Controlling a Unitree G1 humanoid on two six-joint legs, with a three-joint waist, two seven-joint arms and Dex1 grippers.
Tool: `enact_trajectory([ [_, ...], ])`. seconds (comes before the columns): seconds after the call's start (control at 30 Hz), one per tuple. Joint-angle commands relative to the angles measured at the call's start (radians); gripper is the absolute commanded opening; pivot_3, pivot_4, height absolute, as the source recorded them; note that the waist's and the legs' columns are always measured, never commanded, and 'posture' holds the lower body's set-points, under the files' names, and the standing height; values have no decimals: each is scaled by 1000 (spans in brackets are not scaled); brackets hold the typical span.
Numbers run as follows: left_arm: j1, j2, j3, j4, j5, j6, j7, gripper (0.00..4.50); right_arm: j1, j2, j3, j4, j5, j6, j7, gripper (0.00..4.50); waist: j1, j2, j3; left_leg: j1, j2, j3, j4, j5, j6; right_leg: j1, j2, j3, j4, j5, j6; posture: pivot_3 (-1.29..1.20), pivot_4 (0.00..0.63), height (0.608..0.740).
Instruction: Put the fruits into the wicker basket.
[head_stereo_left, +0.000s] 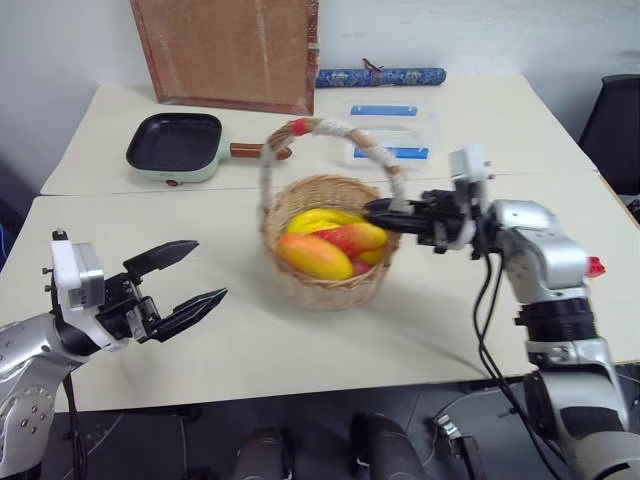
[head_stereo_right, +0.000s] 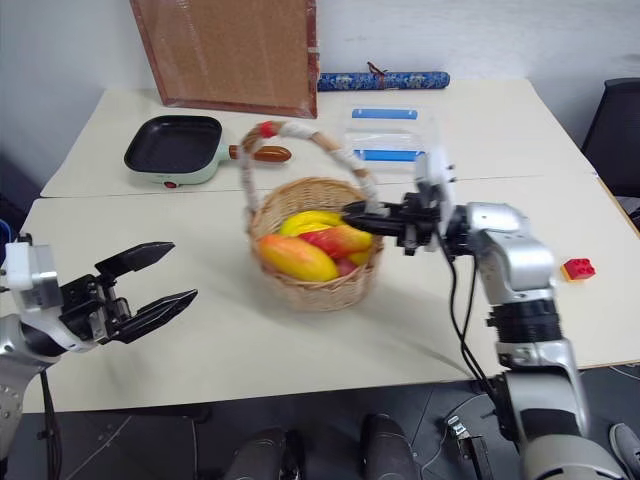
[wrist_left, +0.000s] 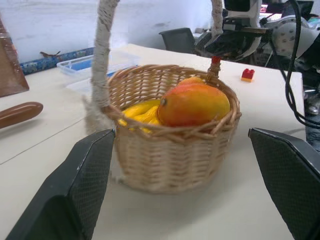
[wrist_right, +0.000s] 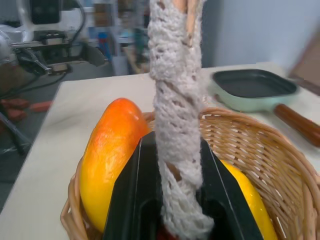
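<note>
Grip status first: I see the right gripper (head_stereo_left: 375, 210) clamped on the handle (wrist_right: 176, 115) of the wicker basket (head_stereo_left: 325, 275), low on the side nearest that arm. From the right wrist camera, the white cord wrap of the handle runs up between the two black fingers (wrist_right: 127, 200), which press it from both sides. The arm reaches in level from the right, its fingers pointing left over the basket rim.

The left gripper (head_stereo_left: 195, 275) hangs spread wide and holds nothing. Its upper and lower fingers (head_stereo_left: 160, 257) point toward the basket but stay well apart from it, above the bare table (head_stereo_left: 300, 340). In the left wrist camera both finger pads (wrist_left: 75, 190) frame the basket without touching it.

Both mangoes lie inside the basket. One mango (head_stereo_left: 316, 256) rests at the near side, orange-yellow, against the rim. The second mango (head_stereo_left: 352, 238) lies just behind it, redder, toward the right gripper. Plain yellow fruit (head_stereo_left: 320, 218) sits under and behind them.

The basket hangs upright just above the near table, roughly midway between the two arms. Beyond it, on the far table, I note a black square pan (head_stereo_left: 175, 145) with a brown grip, and a clear plastic box (head_stereo_left: 392, 132). A small red cube (head_stereo_right: 578, 268) lies on the table right of the right arm.
</note>
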Motion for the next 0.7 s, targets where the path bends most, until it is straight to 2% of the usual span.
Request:
enact_trajectory([
  [0.03, -46, 6, -23, 40, 12, -27, -29, 4500, 45, -97, -206, -82, 64, 47, -124, 208, 0, 0, 0, 0, 0, 0, 0, 0, 0, 0, 0, 0, 0, 0, 0, 0, 150, 740],
  [0.13, -77, 4, -50, 69, 24, -35, -45, 4500, 93, -147, -274, -68, 49, 55, -197, 208, -3, 0, 0, 0, 0, 1, 0, 0, 0, 0, 1, 0, -1, 0, 0, 0, 150, 740],
  [0.23, -135, 1, -93, 117, 42, -47, -65, 4500, 143, -176, -327, 20, -34, -1, -311, 208, -7, 0, 0, 1, 0, 2, 0, 0, 0, 0, 1, 1, 0, 0, 0, 0, 150, 740],
  [0.47, -209, 8, -131, 169, 63, -57, -92, 4500, 120, -148, -302, 216, -61, -95, -315, 208, -14, 1, 1, 4, 1, 7, 5, 1, 0, 0, 1, 4, -1, 0, 0, 0, 150, 740],
  [0.53, -218, 12, -130, 179, 66, -59, -99, 4500, 125, -151, -288, 208, -30, -46, -291, 208, -12, 1, 1, 3, 1, 6, 6, 1, 0, 0, 1, 4, -1, 0, 0, 0, 150, 740],
  [0.57, -220, 14, -128, 182, 66, -58, -101, 4500, 132, -150, -283, 195, -31, -56, -289, 913, -11, 1, 1, 3, 1, 6, 6, 1, 1, 0, 1, 4, 0, 0, 0, 0, 150, 740],
  [0.7, -194, 27, -106, 186, 77, -56, -110, 4500, 192, -159, -316, 100, 1, -62, -272, 2204, -5, 1, 1, 2, 2, 5, 7, 0, 1, 0, 1, 4, 0, 0, 0, 0, 150, 740],
])
